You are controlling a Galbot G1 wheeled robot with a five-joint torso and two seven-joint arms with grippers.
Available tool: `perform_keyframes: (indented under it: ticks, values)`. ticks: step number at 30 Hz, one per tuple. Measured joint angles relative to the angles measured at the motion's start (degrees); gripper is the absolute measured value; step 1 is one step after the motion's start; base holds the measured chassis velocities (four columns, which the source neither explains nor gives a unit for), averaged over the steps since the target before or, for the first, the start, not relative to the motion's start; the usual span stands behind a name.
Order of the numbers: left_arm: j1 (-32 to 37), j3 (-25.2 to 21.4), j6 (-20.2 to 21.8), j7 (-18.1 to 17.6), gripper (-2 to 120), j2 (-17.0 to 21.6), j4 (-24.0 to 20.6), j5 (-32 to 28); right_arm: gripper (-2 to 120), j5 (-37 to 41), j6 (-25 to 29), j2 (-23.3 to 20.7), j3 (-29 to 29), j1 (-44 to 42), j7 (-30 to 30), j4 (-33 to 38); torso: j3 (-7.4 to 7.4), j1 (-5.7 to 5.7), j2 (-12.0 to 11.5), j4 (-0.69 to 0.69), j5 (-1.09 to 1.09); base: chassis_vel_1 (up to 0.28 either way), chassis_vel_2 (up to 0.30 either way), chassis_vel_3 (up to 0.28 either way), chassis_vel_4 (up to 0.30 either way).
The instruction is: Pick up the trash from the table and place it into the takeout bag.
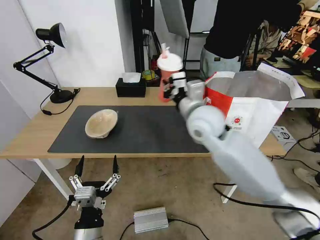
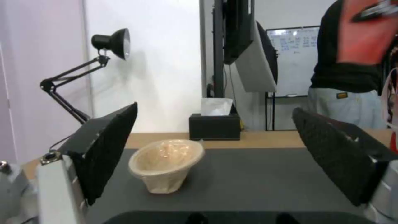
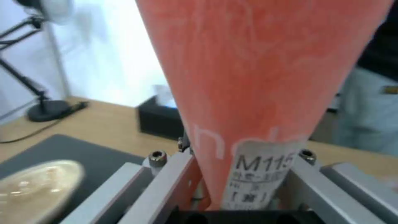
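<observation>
White wall and a dark stand rise behind the table, a long light-wood top that bears a dark grey mat.

Above the mat's far right corner, the right gripper is clamped on the red drink cup, lifted clear of the table. In the right wrist view the cup stands upright between the jaws, its narrow base with a white printed label seated between them. Its white lid and straw sit at the top in the head view. Just to the right of the mat, the takeout bag stands open at the table's right end, with its silver lining showing and a small round red logo on its white front; the cup is just beside the bag's left edge.

On the mat's left part the beige shallow bowl sits upright on its base. Behind the mat, a black tissue box sits at the table's far edge, and a black desk lamp stands off the mat's far left corner.

Below the mat's near edge, off the table and over the floor, the left gripper hangs with its fingers spread wide, holding nothing.
</observation>
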Motion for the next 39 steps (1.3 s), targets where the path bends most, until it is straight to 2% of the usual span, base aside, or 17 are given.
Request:
perform_keyframes:
  ticks: [2,3,6,14,31,39]
  values:
    - [-0.24,0.12,0.2,0.0,100,0.19,0.06,-0.06,5,2.23,-0.5,-4.93,2.52,-0.28,-0.08,2.01,0.0,0.0,0.0,0.0,0.02,0.0,0.0,0.0,0.0]
    - [-0.24,0.12,0.2,0.0,100,0.19,0.06,-0.06,5,2.23,-0.5,-4.93,2.52,-0.28,-0.08,2.01,0.0,0.0,0.0,0.0,0.02,0.0,0.0,0.0,0.0]
    - [-0.34,0.25,0.39,0.01,100,0.08,0.0,0.16,5,5.69,-0.85,-11.1,6.72,-0.95,-0.75,3.78,0.0,0.0,0.0,-0.01,0.01,0.0,0.0,0.0,0.0]
    - [-0.42,0.76,0.64,0.18,100,0.02,-0.04,0.6,5,8.85,-1.01,-18.15,14.23,-2.49,-2.41,4.71,0.0,0.0,0.0,-0.01,0.01,0.0,0.0,0.0,0.0]
    - [-0.18,0.77,0.32,0.18,100,0.21,0.56,0.86,5,11.48,-1.08,-23.88,20.73,-4.86,-5.12,0.01,0.0,0.0,0.0,0.0,-0.01,0.0,0.0,0.0,0.0]
    - [-0.51,0.1,0.3,0.09,100,0.34,0.5,0.0,5,10.09,-0.93,-23.11,21.22,-6.87,-5.95,-2.96,0.0,0.0,0.0,0.0,0.0,0.0,0.0,0.0,0.0]
